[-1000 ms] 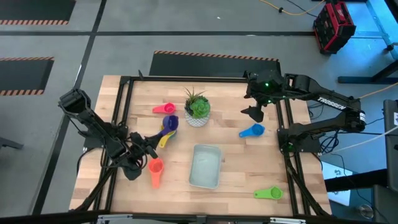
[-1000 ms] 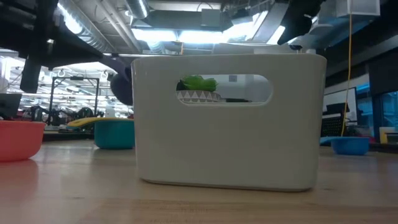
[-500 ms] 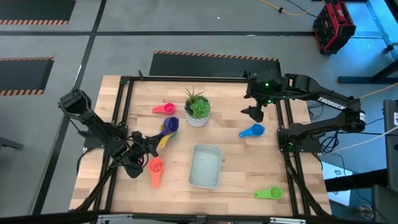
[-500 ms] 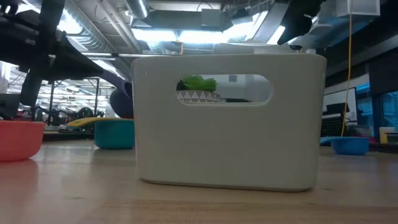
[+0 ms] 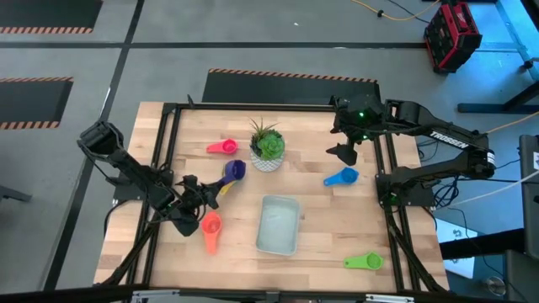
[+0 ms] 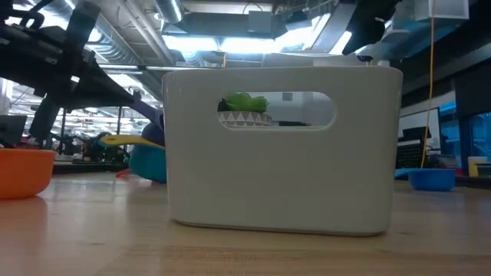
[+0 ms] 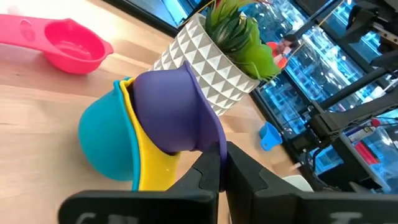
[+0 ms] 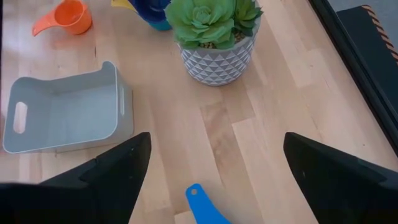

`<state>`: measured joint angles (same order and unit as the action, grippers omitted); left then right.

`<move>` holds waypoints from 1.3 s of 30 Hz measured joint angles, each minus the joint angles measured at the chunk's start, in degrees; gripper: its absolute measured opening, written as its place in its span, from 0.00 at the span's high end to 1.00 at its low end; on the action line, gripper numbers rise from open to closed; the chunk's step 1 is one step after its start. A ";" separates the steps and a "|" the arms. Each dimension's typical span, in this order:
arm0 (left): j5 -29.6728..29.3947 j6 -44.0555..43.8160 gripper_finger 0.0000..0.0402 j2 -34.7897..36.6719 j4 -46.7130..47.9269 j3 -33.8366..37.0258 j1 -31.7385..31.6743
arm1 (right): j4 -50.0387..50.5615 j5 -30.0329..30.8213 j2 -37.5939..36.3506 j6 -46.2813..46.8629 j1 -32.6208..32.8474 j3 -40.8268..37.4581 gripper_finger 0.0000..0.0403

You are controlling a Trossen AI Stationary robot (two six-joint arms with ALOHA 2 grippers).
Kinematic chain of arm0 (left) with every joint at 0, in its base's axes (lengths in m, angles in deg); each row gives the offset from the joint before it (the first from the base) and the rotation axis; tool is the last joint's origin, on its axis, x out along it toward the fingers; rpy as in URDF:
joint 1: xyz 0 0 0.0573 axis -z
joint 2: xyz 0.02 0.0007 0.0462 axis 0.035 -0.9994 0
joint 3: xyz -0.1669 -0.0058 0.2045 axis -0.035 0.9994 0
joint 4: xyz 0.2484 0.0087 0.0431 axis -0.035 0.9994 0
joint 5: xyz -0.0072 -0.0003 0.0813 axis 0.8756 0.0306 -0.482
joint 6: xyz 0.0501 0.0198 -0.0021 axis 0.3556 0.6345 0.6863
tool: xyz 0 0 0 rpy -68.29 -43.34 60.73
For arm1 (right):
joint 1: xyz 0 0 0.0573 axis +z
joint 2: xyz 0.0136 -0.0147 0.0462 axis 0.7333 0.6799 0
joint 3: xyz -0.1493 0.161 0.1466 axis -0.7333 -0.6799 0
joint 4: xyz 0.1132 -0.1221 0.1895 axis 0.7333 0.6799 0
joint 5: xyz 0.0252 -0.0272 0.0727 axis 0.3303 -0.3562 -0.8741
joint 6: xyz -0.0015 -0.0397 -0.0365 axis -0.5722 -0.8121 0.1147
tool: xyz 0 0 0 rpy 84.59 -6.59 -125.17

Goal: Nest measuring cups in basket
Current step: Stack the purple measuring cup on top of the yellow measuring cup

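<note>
Currently my left gripper [image 5: 205,192] pinches the purple cup [image 7: 155,134] by its handle; the basket [image 5: 278,224] lies toward 4 o'clock, nearer this arm

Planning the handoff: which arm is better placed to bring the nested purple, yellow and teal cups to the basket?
Left. The left gripper is shut on the purple cup's handle, close beside the basket. The right gripper hangs open at the far side, near the blue cup.
</note>
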<state>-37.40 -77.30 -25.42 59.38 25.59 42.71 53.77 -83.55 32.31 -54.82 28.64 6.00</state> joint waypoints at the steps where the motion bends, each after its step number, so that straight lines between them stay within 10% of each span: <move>1: 0.05 -0.02 0.98 0.00 0.01 0.00 0.00 | -0.01 0.02 0.00 0.00 0.00 0.00 0.08; 19: 4.09 -1.80 0.94 0.00 0.20 0.00 -0.27 | 0.00 0.01 0.00 0.00 0.00 0.00 0.08; 39: 18.81 3.89 0.66 0.09 0.22 0.02 -4.99 | 0.00 -0.06 0.00 -0.02 0.00 0.00 0.08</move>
<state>-18.59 -73.41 -25.33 59.60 25.61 37.72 53.77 -83.61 32.31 -54.84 28.64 6.00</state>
